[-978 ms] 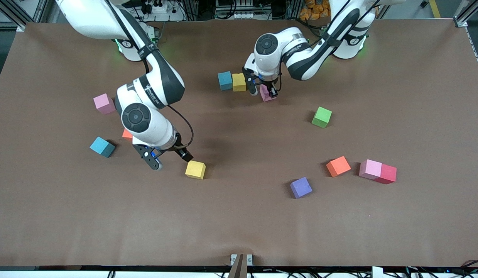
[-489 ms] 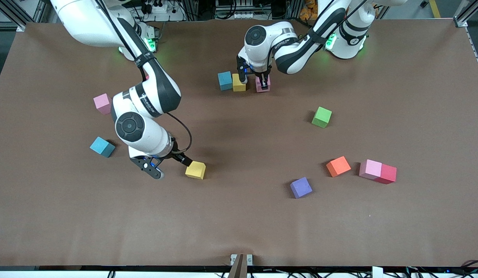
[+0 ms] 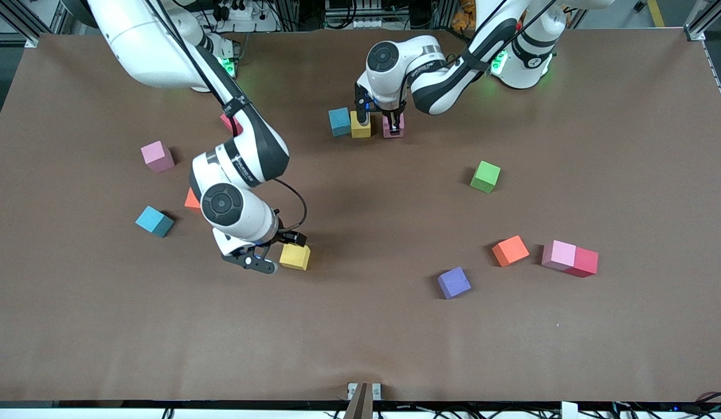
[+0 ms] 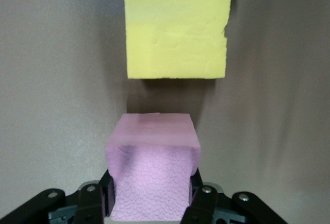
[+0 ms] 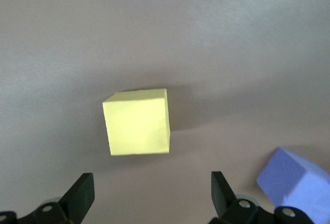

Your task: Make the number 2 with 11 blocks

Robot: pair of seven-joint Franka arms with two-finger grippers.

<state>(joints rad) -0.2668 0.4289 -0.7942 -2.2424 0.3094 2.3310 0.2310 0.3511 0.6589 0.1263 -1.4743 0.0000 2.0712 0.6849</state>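
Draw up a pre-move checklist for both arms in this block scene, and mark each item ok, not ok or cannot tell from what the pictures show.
1. Left gripper shut on the pink block: ok.
2. Pink block in line with the yellow block already in the row: ok; a gap remains between them.
3. Pink block resting on the table: cannot tell.
4. Right gripper open: ok.
5. Loose yellow block centred between the right gripper's fingers: ok in the right wrist view; the fingers are not yet around it.
6. Purple block apart from the loose yellow block: ok.
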